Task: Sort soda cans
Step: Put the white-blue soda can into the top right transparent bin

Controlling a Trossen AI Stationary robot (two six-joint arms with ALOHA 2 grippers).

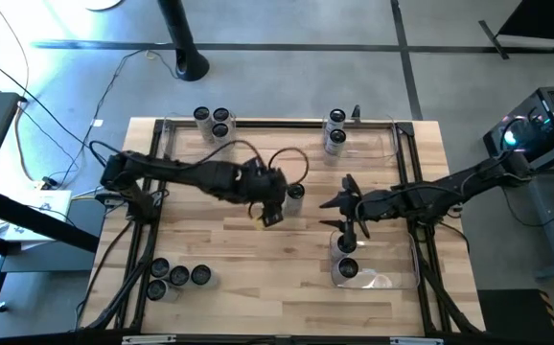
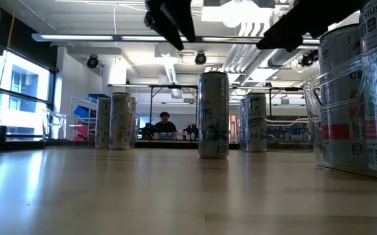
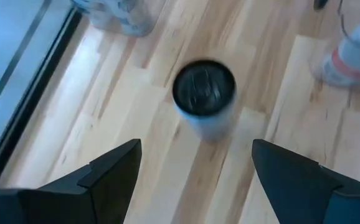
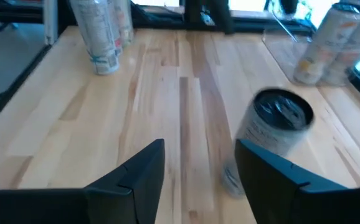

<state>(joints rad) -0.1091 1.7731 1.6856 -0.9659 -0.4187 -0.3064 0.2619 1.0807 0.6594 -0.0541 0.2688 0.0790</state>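
Cans sit grouped toward the frame's corners, sorting underway. One stray can (image 1: 296, 193) stands alone mid-frame, apparently the next pick: the left gripper (image 1: 271, 213) hovers beside it, fingers spread. The right gripper (image 1: 344, 213), also spread, hangs above the lower-right bin (image 1: 392, 280).

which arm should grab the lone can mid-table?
Probably left. Its tool hovers beside the lone soda can, fingers open, with the can centred ahead in its wrist view. The right tool sits farther off, near the bin.
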